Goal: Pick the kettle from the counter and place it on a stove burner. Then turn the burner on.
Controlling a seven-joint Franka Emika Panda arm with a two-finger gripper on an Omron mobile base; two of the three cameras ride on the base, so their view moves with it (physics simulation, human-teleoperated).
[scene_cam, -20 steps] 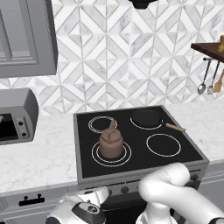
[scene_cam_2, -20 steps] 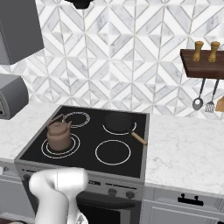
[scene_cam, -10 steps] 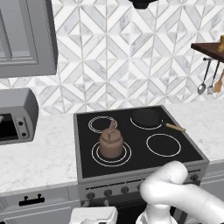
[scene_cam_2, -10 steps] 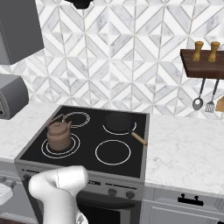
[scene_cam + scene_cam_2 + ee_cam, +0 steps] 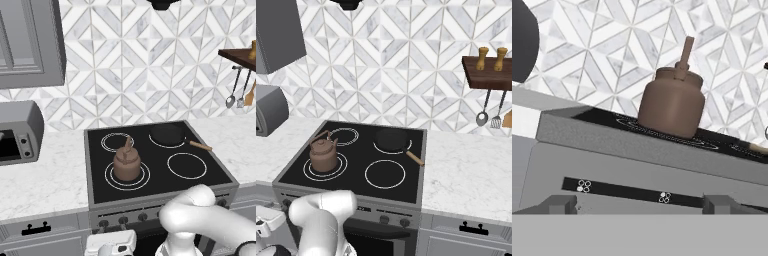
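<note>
1. Kettle (image 5: pixel 126 166) sits upright on the stove's (image 5: pixel 210 187) front-left burner ring (image 5: pixel 112 179), inside the white circle. Same in the right base view: kettle (image 5: pixel 323 154) on the ring nearest the stove's front-left corner.
2. Black pan (image 5: pixel 167 133) on the stove's back-right burner, wooden handle (image 5: pixel 200 145) pointing toward the stove's right edge. Well apart from the kettle.
3. Front-right ring (image 5: pixel 186 165) and back-left ring (image 5: pixel 116 141) of the stove are bare.
4. Counter (image 5: pixel 45 175) runs on both sides of the stove; toaster oven (image 5: pixel 17 132) stands on it left of the stove.
5. Hand camera sits low in front of the stove, looking up at the kettle (image 5: pixel 672 102) over the stove's front edge. Control strip (image 5: pixel 632 193) with knob markings is just below that edge.
6. Gripper (image 5: pixel 111 246) is below the stove's front panel, near the knobs (image 5: pixel 122 219). Fingertips (image 5: pixel 560 204) sit wide apart, nothing between them: released.
7. Wall shelf (image 5: pixel 488 72) with two wooden shakers (image 5: pixel 491 58) up right of the stove, utensils (image 5: pixel 490 111) hanging under it.
</note>
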